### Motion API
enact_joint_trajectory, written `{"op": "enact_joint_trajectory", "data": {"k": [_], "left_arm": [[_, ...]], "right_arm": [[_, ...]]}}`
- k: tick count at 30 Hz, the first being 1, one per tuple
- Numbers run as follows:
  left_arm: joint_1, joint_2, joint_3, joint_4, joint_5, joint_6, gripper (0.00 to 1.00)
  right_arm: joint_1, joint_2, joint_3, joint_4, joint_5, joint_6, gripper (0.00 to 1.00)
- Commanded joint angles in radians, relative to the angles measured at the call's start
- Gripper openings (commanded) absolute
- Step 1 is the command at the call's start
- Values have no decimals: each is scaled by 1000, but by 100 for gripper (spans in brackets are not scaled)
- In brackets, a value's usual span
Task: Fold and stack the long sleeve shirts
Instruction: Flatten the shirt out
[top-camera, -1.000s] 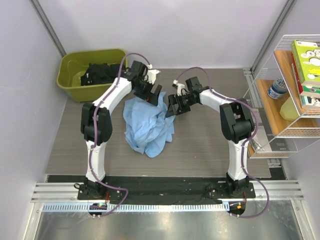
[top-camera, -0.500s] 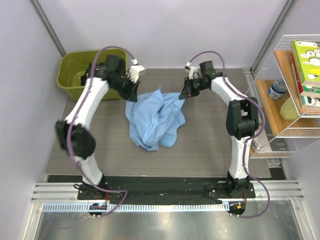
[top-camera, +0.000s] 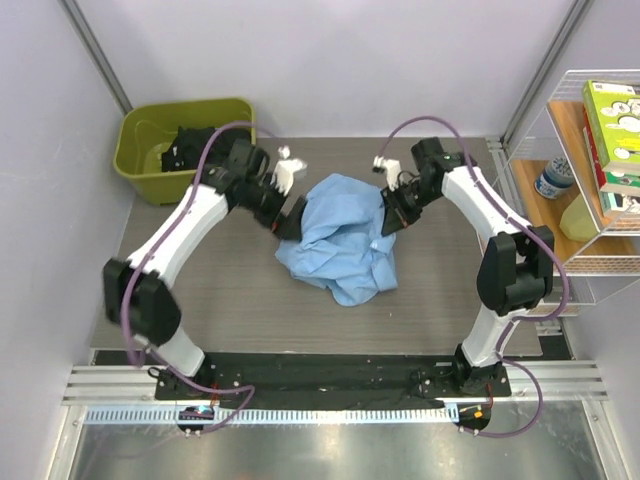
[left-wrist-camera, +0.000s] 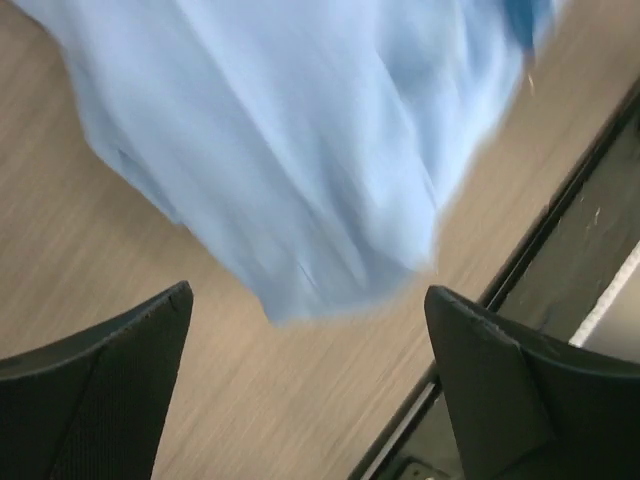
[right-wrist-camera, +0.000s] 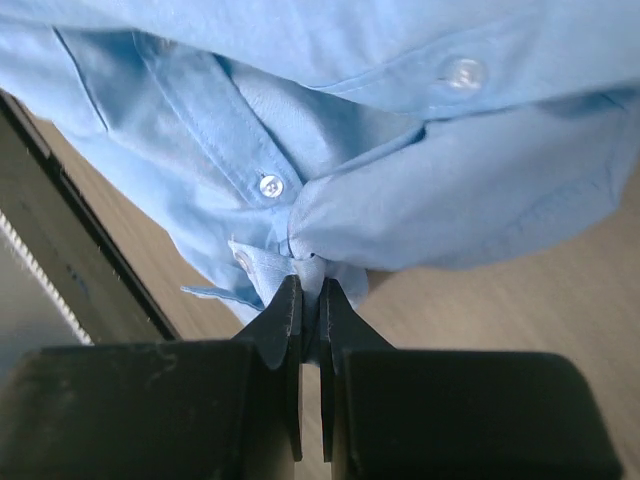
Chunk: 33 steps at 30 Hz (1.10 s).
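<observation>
Blue cloth: the long sleeve shirt (top-camera: 345, 240), thin and light blue, lies in a crumpled heap at the middle of the table, between the two arms' ends; collar and sleeves cannot be made out in the heap.
Buttons: the right wrist view shows a stitched button strip with a white button (right-wrist-camera: 268, 186) on it, and another one on a fold higher up.
Right arm: the right gripper (right-wrist-camera: 310, 295) sits at the heap's right edge, its jaws pressed together on a small pinch of cloth, which puckers into folds just above the fingertips.
Left arm: the left gripper (left-wrist-camera: 307, 295) is at the heap's left edge, its fingers spread wide with nothing between them; the hem of the cloth hangs just ahead of them, blurred, and no contact shows.
Table: grey wood-grain top (top-camera: 200, 290), with a black strip (top-camera: 330, 370) along the near edge where the arm bases are bolted.
Bin: an olive-green tub (top-camera: 135, 125) stands at the far left corner, well apart from the heap, with dark cloth (top-camera: 205, 145) inside.
Shelf: a white wire rack (top-camera: 590, 270) stands to the right of the table, holding a green box (top-camera: 612, 110) and a small blue-and-white jar (top-camera: 552, 177).
</observation>
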Motion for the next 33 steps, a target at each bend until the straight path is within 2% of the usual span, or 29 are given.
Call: {"op": "enact_joint_trajectory", "data": {"k": [1,2,6,13,15,16,17,18,21,22,23,25,26,28,29,32,33], "left_arm": [[-37,264,339,270,-58,-291,100],[-53,353,400,267,-67,-291,100],[-160,490,574,260,-104,-276,100],[-228,677,692,195,-194,-222,98],[-220,711,723,127,-257,-194,88],[-209,745,747,100,-266,-193,73],[-196,757,796,74,-264,-196,65],[-156,766,822,31,-248,-217,52],[-64,754,862,2,-207,-228,32],[-45,739,862,-18,-192,-217,7],[-27,698,859,-32,-179,-205,0],[30,636,798,-63,-98,-164,0],[50,537,758,-63,-66,-153,0],[111,417,578,-54,6,-106,0],[126,292,515,-50,46,-73,0],[171,81,170,-75,73,62,0],[171,-44,4,-98,63,101,0]], "right_arm": [[45,-75,-70,-7,37,-20,1],[47,-84,-81,1,37,-8,1],[45,-145,-177,39,63,51,1],[-6,-232,-265,84,92,112,1],[-19,-235,-259,84,105,103,1],[-27,-225,-241,84,109,98,1],[-30,-218,-227,84,126,91,1],[-33,-207,-184,84,132,88,1],[-53,-137,-54,70,135,75,1],[-64,-97,-14,58,132,75,1],[-68,-72,26,47,129,72,1],[-73,-35,153,15,115,68,1],[-72,-5,193,-2,106,63,1],[-72,11,287,-57,69,46,1],[-72,0,302,-88,53,22,1],[-72,-113,194,-169,28,-107,1],[-72,-147,64,-197,48,-148,1]]}}
